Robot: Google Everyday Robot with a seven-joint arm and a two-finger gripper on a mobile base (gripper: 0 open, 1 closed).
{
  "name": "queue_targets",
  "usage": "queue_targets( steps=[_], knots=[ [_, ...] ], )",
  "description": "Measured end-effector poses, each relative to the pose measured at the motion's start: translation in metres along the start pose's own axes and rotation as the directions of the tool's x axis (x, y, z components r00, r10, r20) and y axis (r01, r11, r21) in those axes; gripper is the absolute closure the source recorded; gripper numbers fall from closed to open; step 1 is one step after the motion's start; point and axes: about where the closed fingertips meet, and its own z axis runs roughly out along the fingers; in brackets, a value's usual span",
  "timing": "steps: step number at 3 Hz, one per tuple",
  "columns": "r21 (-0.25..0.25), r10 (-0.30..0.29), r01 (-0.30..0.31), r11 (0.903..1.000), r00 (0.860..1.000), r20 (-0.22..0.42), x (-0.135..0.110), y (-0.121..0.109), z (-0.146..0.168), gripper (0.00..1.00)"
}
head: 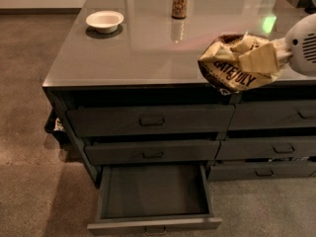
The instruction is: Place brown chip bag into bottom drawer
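Note:
The brown chip bag [236,63], crinkled, pale yellow with brown panels and dark lettering, hangs in the air over the counter's front right edge. My gripper [277,52] comes in from the right and is shut on the bag's right side; its white body sits at the frame's right edge. The bottom drawer [154,191] of the left column stands pulled open with nothing inside, below and to the left of the bag.
A white bowl [104,20] and a brown soda can [179,1] stand on the grey countertop [148,53] at the back. Two shut drawers [150,121] sit above the open one; the right column's drawers [276,147] are shut. Bare floor lies to the left.

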Motion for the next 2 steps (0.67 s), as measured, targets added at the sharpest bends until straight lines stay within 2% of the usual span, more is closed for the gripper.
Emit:
queue_targets(
  steps=[1,2],
  knots=[
    [-0.005,-0.001,0.001,1.0,1.0,0.003,-0.002,0.001,0.001,1.0],
    [-0.063,-0.048,0.047,0.9969,0.999,-0.005,0.007,0.024,0.013,1.0]
  ],
)
